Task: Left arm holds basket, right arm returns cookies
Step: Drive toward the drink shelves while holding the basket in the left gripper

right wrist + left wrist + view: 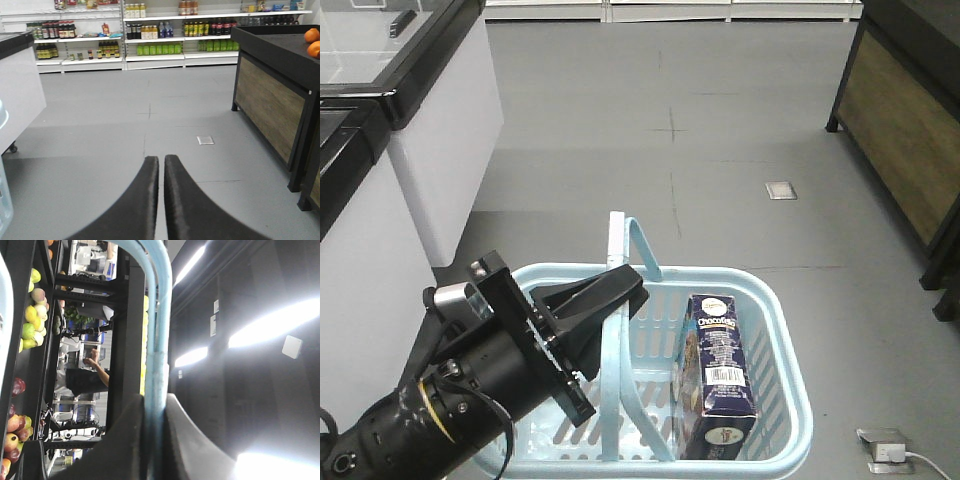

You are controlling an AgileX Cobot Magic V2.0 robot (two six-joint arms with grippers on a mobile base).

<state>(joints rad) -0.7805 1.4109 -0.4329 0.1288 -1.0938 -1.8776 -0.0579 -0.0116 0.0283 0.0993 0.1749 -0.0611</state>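
My left gripper (625, 292) has its flat wedge jaws pinched tight on the hoop handles (613, 400) of the light blue basket (790, 350) (my wrist view shows the blue bars squeezed between them). The cookies (718, 365), a tall navy box, are inside, against the basket's right wall. The basket is over grey floor (720, 150), just off the near corner of the white counter (440, 150). My right gripper (161, 162) has its jaws drawn together to a sliver, gripping nothing, pointing left of the dark counter (270, 50).
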